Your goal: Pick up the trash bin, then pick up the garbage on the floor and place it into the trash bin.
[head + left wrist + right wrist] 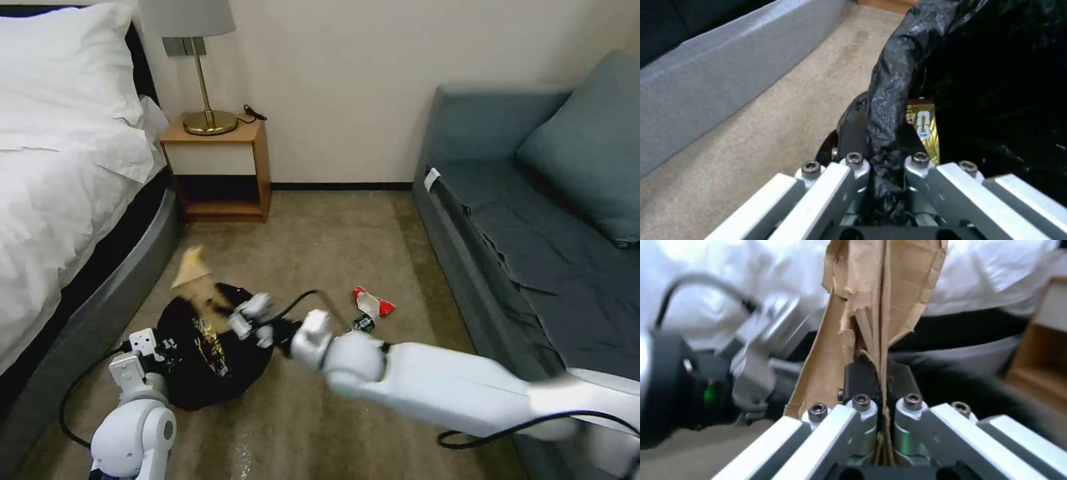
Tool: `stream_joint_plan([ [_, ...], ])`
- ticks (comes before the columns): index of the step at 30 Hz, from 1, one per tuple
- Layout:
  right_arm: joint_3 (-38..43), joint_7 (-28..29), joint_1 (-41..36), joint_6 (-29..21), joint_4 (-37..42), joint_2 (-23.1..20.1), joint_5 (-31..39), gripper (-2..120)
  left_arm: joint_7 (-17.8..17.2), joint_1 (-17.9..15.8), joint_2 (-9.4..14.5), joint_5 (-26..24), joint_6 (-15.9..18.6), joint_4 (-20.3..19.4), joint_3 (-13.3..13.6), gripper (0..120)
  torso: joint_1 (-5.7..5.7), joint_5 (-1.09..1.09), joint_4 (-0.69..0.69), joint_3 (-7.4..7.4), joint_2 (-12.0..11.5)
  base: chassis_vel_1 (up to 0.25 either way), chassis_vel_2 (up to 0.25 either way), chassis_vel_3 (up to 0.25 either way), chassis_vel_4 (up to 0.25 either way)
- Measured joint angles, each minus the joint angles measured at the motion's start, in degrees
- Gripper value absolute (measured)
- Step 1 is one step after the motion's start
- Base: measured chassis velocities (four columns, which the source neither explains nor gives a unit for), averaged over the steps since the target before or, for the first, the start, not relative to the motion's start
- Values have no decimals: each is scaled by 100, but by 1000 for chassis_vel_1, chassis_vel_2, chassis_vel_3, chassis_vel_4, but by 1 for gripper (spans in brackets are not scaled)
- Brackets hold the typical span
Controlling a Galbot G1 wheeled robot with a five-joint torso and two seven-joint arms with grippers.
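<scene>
**Paper scrap held over the bin's rim**

The left pincer [882, 166] is clenched on the black liner at the rim of the trash bin [213, 360], which sits low over the carpet [320, 233] near the bed's [67, 167] curved grey edge. A gold-brown snack wrapper [922, 125] lies inside the bin, just behind the gripped rim. The right pincer [882, 400] grasps a tan paper scrap [871, 313], which stands up from between its fingers, above the bin's far rim. The red-and-white wrapper [373, 303] and the small bottle [363, 325] lie touching on the carpet, beside the right arm and nearer the sofa's [533, 220] front edge. Open carpet runs from the bin toward the nightstand [220, 167].
</scene>
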Motion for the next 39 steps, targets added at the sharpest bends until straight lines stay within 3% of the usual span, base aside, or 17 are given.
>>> stream_joint_plan([
  [5,-276,201,-58,-96,-455,307,-131,0,-3,30,-18,-2,39,-151,25,3,0,0,-2,0,0,0,0,0,0],
  [13,-344,338,-146,-232,-481,106,-337,0,-2,39,-34,5,45,-180,57,3,0,2,-3,0,0,0,0,0,0],
  [23,-215,381,-156,-331,-329,-144,-443,31,-3,44,-35,23,63,-215,67,3,0,2,-3,0,0,0,0,0,0],
  [24,-182,381,-147,-340,-318,-169,-470,39,-3,49,-32,23,64,-228,60,3,0,2,-3,0,0,0,0,0,0],
  [39,278,477,-171,-385,-176,-409,-680,92,-1,63,-17,4,67,-263,28,3,0,2,-1,0,0,0,0,0,0],
])
